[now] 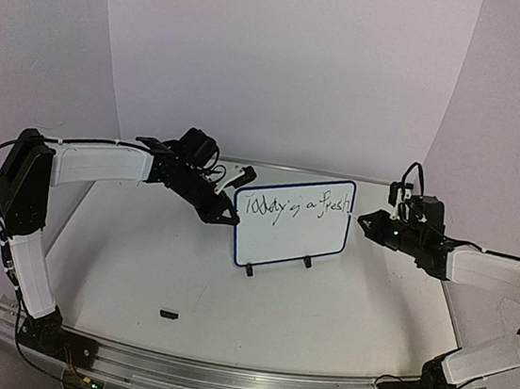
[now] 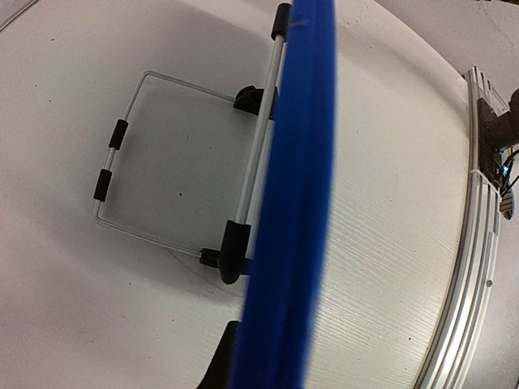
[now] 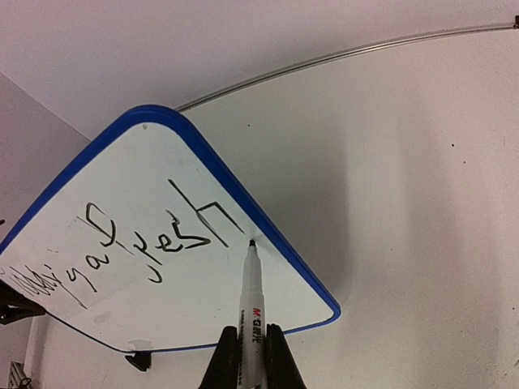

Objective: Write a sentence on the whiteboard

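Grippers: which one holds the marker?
The right gripper: the marker sticks out between its fingers, tip at the whiteboard. The left gripper grips the whiteboard's edge instead.

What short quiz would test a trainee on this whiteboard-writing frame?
1. True or false: the right claw holds the marker, its tip close to the whiteboard blue rim.
2. What grips the whiteboard's opposite side? A) left claw B) a clamp C) nothing
3. Fill in: the sentence so far ends in the word ____.
Key: 1 true; 2 A; 3 fresh.
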`<state>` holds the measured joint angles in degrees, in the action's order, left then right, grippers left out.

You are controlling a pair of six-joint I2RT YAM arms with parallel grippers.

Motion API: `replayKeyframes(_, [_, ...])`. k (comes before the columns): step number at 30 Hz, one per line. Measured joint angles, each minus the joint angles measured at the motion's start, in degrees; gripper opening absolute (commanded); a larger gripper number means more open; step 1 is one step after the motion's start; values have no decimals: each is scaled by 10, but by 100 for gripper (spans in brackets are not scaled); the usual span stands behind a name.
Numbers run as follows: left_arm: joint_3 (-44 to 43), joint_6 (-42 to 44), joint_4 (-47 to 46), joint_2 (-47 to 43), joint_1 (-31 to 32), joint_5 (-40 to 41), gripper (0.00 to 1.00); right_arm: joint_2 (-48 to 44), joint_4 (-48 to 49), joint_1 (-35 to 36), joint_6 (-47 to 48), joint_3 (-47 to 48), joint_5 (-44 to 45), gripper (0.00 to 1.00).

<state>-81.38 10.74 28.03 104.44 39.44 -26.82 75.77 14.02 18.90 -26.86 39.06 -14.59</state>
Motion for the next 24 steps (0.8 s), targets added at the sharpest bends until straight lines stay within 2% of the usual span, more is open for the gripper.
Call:
replayKeyframes(8, [0, 0, 0, 0, 0, 0, 0, -41, -16, 0, -1, -2, -5, 0])
replayKeyframes(24, [0, -3, 0, 0, 0, -3, 0, -168, -97, 2, 5, 1, -93, 0])
